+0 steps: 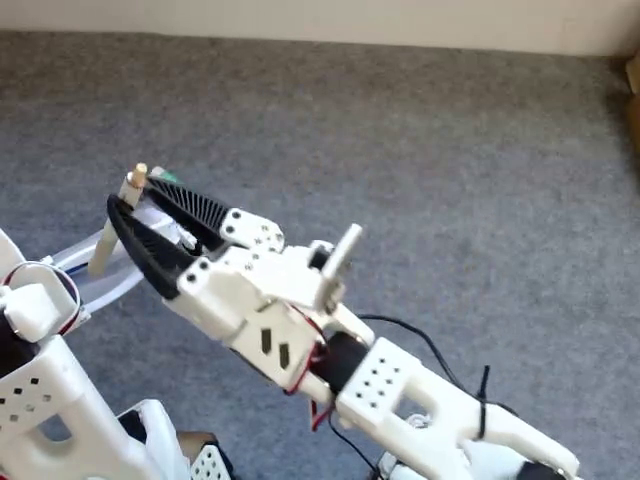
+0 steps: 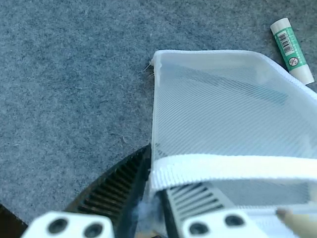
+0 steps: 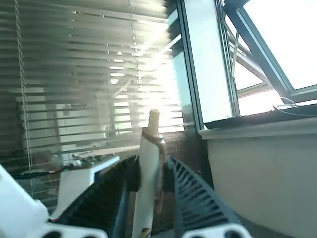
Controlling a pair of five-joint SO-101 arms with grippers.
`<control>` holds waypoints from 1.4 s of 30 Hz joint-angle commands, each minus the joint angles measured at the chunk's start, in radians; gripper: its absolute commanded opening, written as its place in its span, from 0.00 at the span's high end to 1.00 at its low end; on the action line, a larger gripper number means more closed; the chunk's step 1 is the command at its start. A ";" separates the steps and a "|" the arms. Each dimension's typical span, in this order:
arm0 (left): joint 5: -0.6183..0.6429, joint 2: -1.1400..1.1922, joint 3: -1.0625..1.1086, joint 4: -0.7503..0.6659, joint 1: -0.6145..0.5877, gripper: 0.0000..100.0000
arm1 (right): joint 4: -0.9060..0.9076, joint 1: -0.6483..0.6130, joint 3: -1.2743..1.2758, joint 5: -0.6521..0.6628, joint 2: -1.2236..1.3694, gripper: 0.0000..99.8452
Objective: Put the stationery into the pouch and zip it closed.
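Note:
My right gripper (image 1: 130, 195) is shut on a cream pen (image 1: 103, 245), held upright above the open mouth of the translucent white mesh pouch (image 1: 95, 280). In the right wrist view the pen (image 3: 148, 148) stands clamped between the black fingers of the right gripper (image 3: 151, 166). My left gripper (image 2: 156, 196) is shut on the webbing rim of the pouch (image 2: 223, 109), holding it open. The pen's tip (image 2: 297, 222) shows at the pouch mouth. A white and green glue stick (image 2: 291, 49) lies on the carpet beyond the pouch's far corner.
The work surface is grey carpet (image 1: 420, 150), open to the far side and the right. The left arm's white body (image 1: 40, 380) is at the near left. The zip pull (image 2: 149, 67) sits at the pouch's far corner. A black cable (image 1: 430, 345) trails off the right arm.

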 commanded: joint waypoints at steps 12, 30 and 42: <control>0.006 0.008 0.001 -0.012 -0.012 0.99 | 0.010 0.051 -0.056 -0.002 0.061 0.99; 0.006 0.008 0.002 -0.012 -0.012 0.99 | 0.174 0.018 -0.042 -0.002 0.048 0.78; 0.006 0.008 0.002 -0.012 -0.012 0.99 | 0.208 0.019 -0.042 -0.002 0.004 0.78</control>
